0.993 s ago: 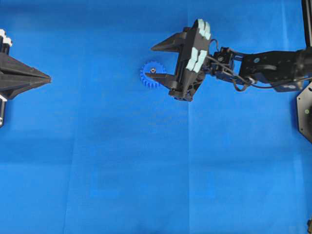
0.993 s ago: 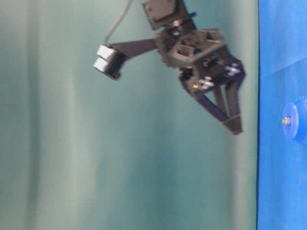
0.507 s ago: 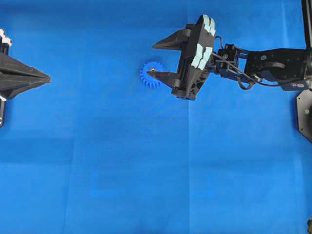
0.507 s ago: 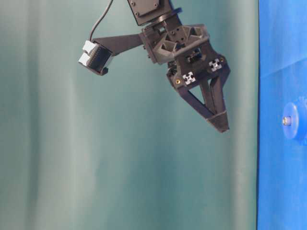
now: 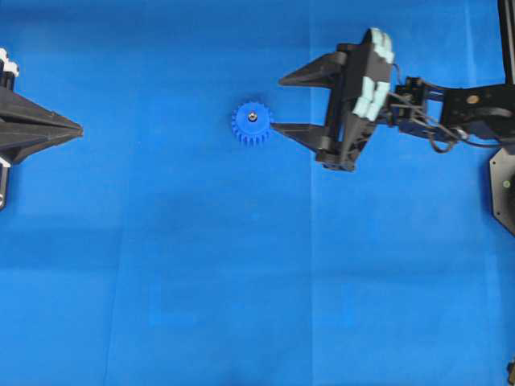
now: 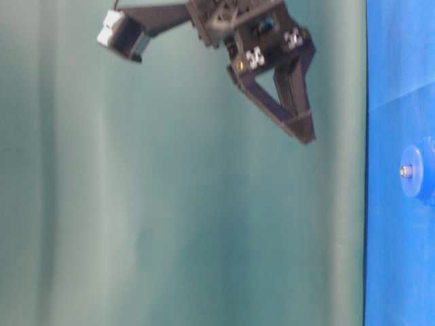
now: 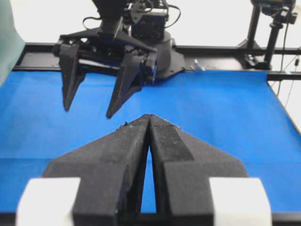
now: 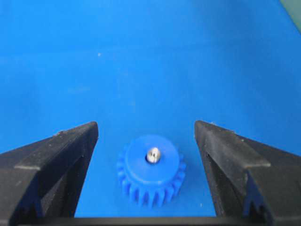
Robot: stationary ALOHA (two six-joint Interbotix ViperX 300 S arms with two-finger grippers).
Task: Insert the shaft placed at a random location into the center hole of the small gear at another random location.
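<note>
The small blue gear (image 5: 253, 125) lies flat on the blue sheet. The silver shaft (image 5: 253, 117) stands in its center hole and fills it. Both also show in the right wrist view, the gear (image 8: 150, 175) with the shaft (image 8: 153, 155) upright in the hub, and from table level, the gear (image 6: 423, 171) and the shaft (image 6: 406, 171). My right gripper (image 5: 278, 104) is open and empty, just right of the gear and raised well above the sheet (image 6: 306, 136). Its fingers (image 8: 61, 150) stand wide and point toward the gear. My left gripper (image 5: 79, 127) is shut and empty at the far left (image 7: 149, 117).
The blue sheet (image 5: 241, 281) covers the whole table. The right arm (image 5: 459, 108) reaches in from the right edge. A black mount (image 5: 503, 185) sits at the right edge. The black table frame (image 7: 225, 51) and camera stands lie beyond the far edge.
My right gripper has drawn back to the right and risen away from the gear, still open. The shaft stays in the gear. The left arm has not moved.
</note>
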